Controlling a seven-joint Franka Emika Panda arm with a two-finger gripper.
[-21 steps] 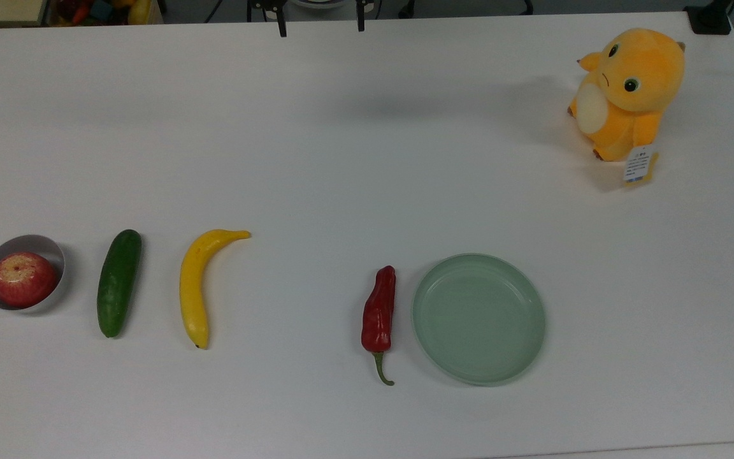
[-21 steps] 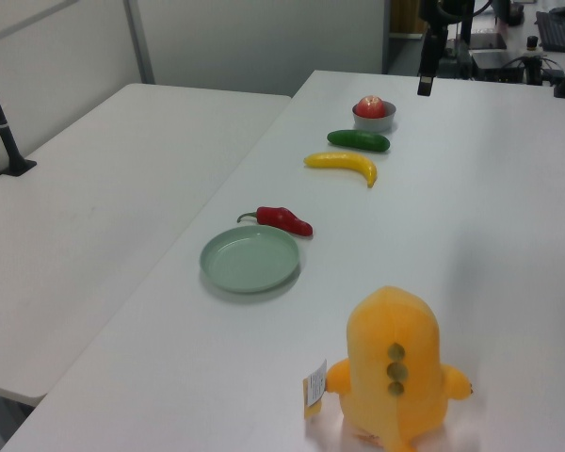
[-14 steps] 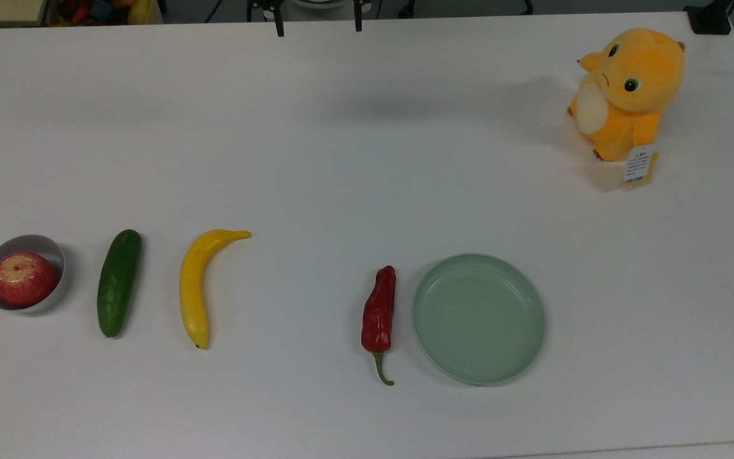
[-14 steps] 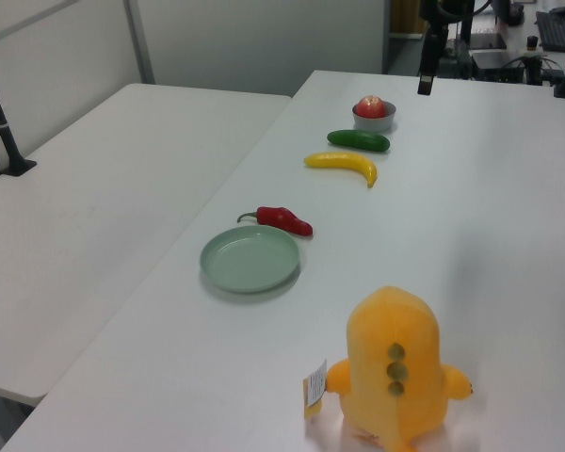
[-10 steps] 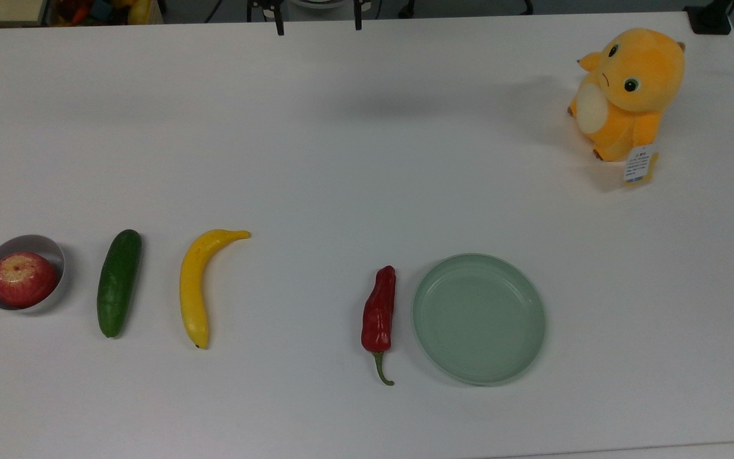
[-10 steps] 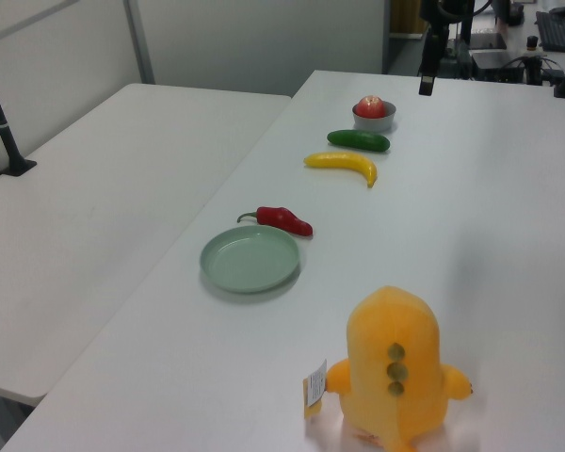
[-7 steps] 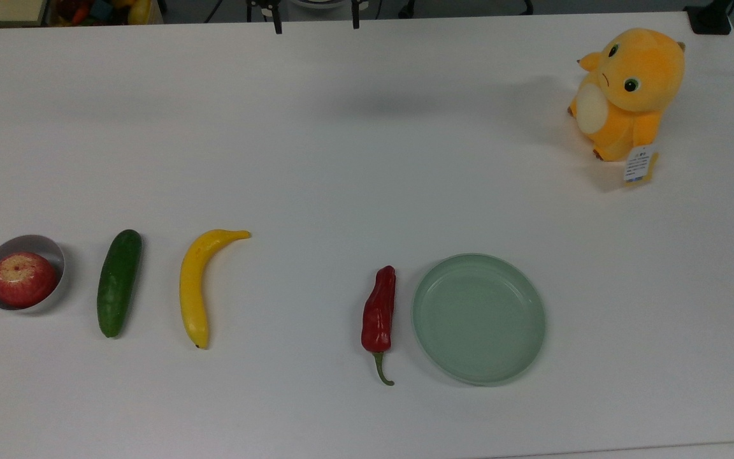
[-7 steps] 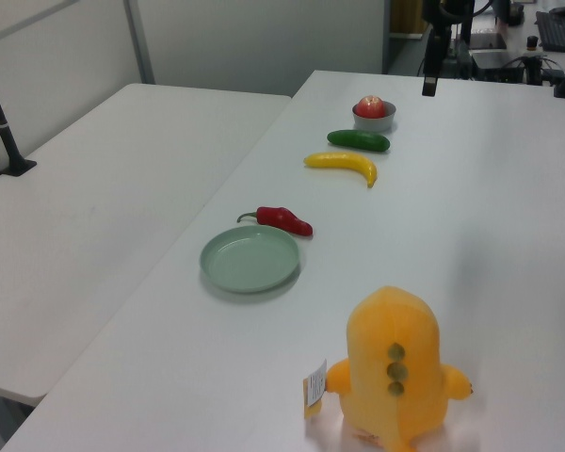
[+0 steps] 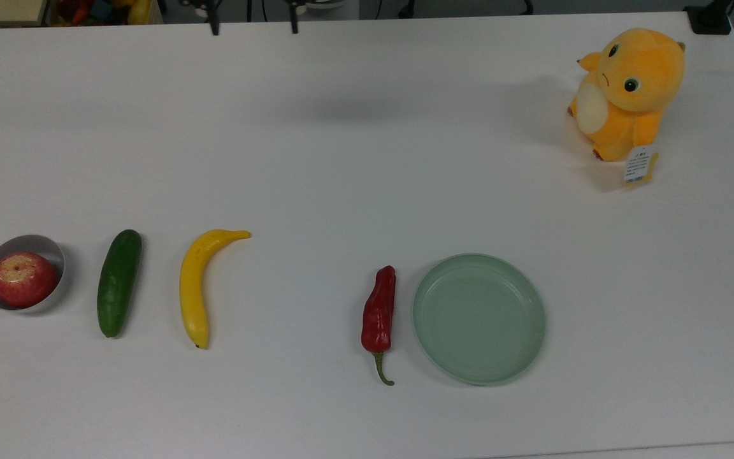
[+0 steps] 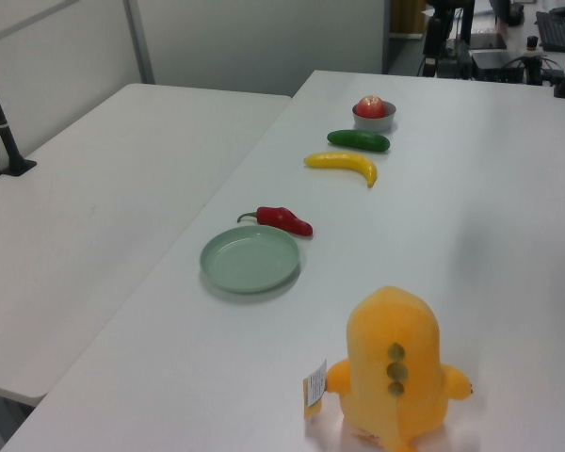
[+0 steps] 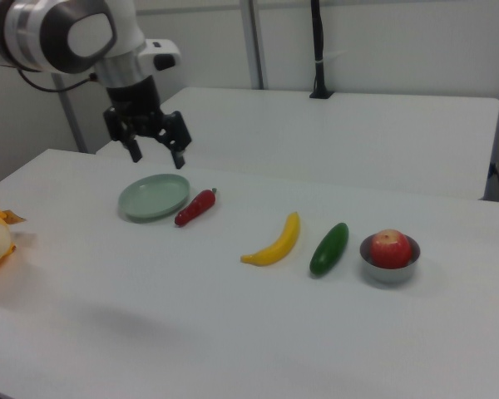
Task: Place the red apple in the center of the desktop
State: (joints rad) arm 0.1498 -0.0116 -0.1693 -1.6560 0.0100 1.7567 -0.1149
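My gripper (image 11: 156, 152) hangs with fingers spread, empty; red apple (image 11: 391, 248) in its small bowl (image 11: 388, 270) lies far off toward the right view's right, tabletop (image 11: 233, 332) middle between

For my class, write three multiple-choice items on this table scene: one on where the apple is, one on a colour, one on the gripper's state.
1. Where is the red apple?
A. in the small grey bowl
B. on the green plate
C. bare on the desktop

2. What colour is the plate?
A. white
B. pale green
C. orange

3. How are the gripper fingers?
A. shut on the chili
B. shut on nothing
C. open, holding nothing

Key: 1 A, the bowl's rim rings it; 2 B, pale green in all views; 3 C, the right view shows a gap between the fingers.
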